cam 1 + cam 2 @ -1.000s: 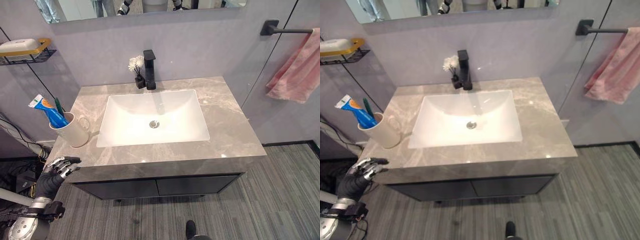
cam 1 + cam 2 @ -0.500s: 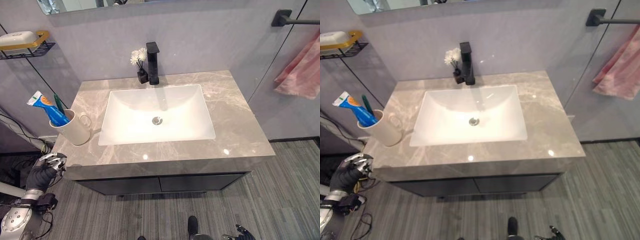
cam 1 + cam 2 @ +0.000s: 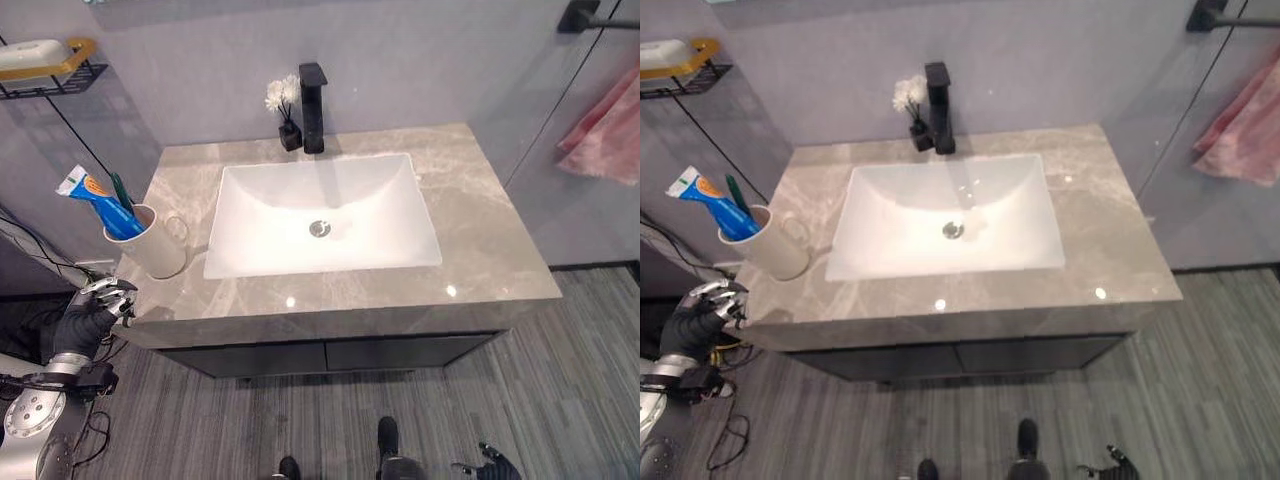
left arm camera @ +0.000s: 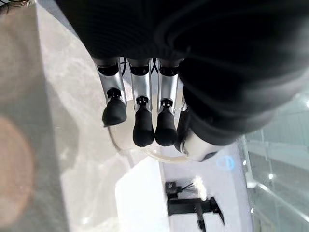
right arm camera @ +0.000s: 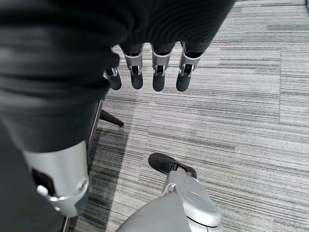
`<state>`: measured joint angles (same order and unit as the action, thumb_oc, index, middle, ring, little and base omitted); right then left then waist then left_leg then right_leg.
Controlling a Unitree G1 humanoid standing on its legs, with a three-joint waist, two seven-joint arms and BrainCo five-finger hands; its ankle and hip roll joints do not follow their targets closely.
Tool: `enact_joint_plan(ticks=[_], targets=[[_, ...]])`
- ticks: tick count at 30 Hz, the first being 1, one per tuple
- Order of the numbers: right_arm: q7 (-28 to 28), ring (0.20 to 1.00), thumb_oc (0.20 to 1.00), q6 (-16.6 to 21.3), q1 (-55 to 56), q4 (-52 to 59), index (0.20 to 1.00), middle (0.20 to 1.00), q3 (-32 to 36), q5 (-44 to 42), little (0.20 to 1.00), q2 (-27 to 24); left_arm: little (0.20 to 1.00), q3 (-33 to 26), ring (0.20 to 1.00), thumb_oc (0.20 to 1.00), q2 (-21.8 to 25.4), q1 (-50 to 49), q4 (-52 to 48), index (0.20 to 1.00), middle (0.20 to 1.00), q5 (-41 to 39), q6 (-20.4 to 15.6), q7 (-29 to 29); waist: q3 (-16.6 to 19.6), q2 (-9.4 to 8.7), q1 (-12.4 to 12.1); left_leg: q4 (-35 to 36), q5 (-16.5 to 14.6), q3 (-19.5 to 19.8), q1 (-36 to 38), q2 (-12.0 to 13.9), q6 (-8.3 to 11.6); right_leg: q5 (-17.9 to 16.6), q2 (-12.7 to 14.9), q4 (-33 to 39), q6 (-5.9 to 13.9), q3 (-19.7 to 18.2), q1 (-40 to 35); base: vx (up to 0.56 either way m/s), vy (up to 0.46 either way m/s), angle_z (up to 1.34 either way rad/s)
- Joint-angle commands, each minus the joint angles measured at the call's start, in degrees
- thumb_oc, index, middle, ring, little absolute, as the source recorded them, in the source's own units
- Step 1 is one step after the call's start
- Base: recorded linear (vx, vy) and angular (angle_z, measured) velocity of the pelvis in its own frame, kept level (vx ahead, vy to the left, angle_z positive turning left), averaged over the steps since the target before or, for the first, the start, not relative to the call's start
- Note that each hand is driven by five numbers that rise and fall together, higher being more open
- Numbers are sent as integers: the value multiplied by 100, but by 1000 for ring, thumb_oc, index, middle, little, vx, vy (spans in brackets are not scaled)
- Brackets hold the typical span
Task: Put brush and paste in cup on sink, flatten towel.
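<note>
On the tabletop, left end: cream mug (image 3: 158,243) stands upright near the front-left corner, handle turned toward the basin.
Mug contents: blue toothpaste tube (image 3: 98,202) with an orange and white end, and a green toothbrush (image 3: 121,191); both lean toward the left, tops sticking out above the rim.
Tabletop: grey marbled slab (image 3: 480,250) with a white rectangular basin (image 3: 322,215) sunk into its middle, drain at centre.
Back edge: black faucet (image 3: 313,94) behind the basin, a small dark vase of white flowers (image 3: 283,98) just beside it on the left.
Towel: pink towel (image 3: 608,130) hangs bunched and creased from a black rail (image 3: 590,17) on the wall, well apart from the mug, on the right.
Wall shelf: black wire rack (image 3: 48,72) at upper left carrying a yellow tray with a white item in it.
Left hand (image 3: 92,310): just off the front-left corner, below the mug, not touching it; fingers (image 4: 143,124) curled loosely inward, nothing held.
Right hand (image 5: 145,67): low over the striped grey floor (image 5: 231,111); fingers hang straight and relaxed, nothing held.
</note>
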<state>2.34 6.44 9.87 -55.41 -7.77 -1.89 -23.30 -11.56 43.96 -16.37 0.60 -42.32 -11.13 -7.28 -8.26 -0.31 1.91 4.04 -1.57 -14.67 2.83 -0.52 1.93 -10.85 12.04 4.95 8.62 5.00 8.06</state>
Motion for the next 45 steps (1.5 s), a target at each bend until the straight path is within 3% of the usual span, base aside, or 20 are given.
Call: enact_joint_plan(ticks=[1,2,4,9,10,11,13,16,18,21,27,38,45], targets=[[-5,1000,1000,19,-405,-118,1000,1000,-225,178,1000,-61,200,-176,200,200,425,163,-144,200,200,-63,-335,42,-138,76,71,-901,-399,153,-596,129,-186,522,-142,-903,381,83,-40,-177,201,-64],[-55,1000,1000,45,-345,-118,1000,1000,-404,213,1000,-15,200,-144,200,200,436,191,-76,200,200,-77,-319,-3,-94,123,117,-766,-333,132,-532,96,-238,939,-627,-1235,210,94,67,-91,148,-87],[-88,1000,1000,60,-297,-141,1000,1000,-562,268,1000,6,200,-124,200,200,462,230,-19,200,200,-94,-310,-6,-50,117,121,-633,-278,134,-472,18,-255,1172,-877,-1311,44,200,49,5,50,-79],[-97,1000,1000,52,-267,-209,1000,1000,-586,271,1000,-39,200,67,200,200,207,449,29,200,200,-76,-315,-2,-29,54,100,-908,-286,209,-498,-34,-136,1167,-955,-913,-206,161,-246,52,-83,9],[-47,1000,1000,54,-251,-265,1000,1000,-389,105,1000,-188,200,230,200,200,133,556,-23,200,200,-121,-308,-70,-139,-10,102,-1915,-229,351,-874,-5,77,1201,-907,-752,-319,224,-483,90,-106,60],[-19,1000,1000,52,-266,-281,1000,1000,-331,81,1000,-249,200,312,200,200,119,617,-25,200,200,-131,-311,-72,-179,-15,83,-2135,-108,477,-1015,9,186,1215,-905,-690,-353,249,-580,128,-88,58],[116,1000,1000,49,-214,-363,1000,1000,-73,-102,1000,-288,200,480,200,200,102,736,-33,200,200,-120,-273,-61,-151,-17,143,-1639,40,403,-1122,379,223,1262,-784,-539,-310,386,-756,118,71,60],[225,1000,1000,48,-179,-428,1000,1000,-21,-68,1000,-306,200,564,200,200,94,719,-80,200,200,-130,-265,-10,-71,-3,112,-1078,537,753,-1255,747,370,1301,-676,-552,-221,320,-828,159,145,14],[182,1000,1000,23,-235,-491,1000,1000,-112,4,1000,-318,200,504,200,200,19,637,-178,200,200,-116,-266,-10,-95,56,56,-983,415,1085,-1007,664,356,1360,-658,-666,-188,164,-847,146,179,-34],[108,1000,1000,-15,-313,-570,1000,1000,-235,325,1000,-307,200,474,200,200,-63,392,-357,200,200,-153,-232,-199,50,168,88,-522,333,883,-580,505,261,1211,-549,-614,-68,-13,-895,173,263,-75],[-27,1000,1000,33,-284,-243,1000,1000,-579,642,1000,-178,200,224,200,200,-53,52,-481,200,200,-192,-232,-208,158,161,18,-407,175,605,-485,333,97,1015,-358,-286,79,-189,-913,64,134,-28],[-7,1000,1000,8,-381,-439,1000,1000,-789,742,1000,-119,200,261,200,200,27,-20,-717,200,200,-309,-216,-203,138,84,-71,-112,281,525,-506,349,85,872,-343,-32,147,-193,-783,12,5,-3],[30,1000,1000,40,-413,-391,1000,1000,-809,665,1000,-179,200,472,200,200,-104,-155,-794,200,200,-318,-160,-275,15,136,-41,-59,320,550,-469,386,125,901,-400,-35,110,-170,-748,12,-30,0]])
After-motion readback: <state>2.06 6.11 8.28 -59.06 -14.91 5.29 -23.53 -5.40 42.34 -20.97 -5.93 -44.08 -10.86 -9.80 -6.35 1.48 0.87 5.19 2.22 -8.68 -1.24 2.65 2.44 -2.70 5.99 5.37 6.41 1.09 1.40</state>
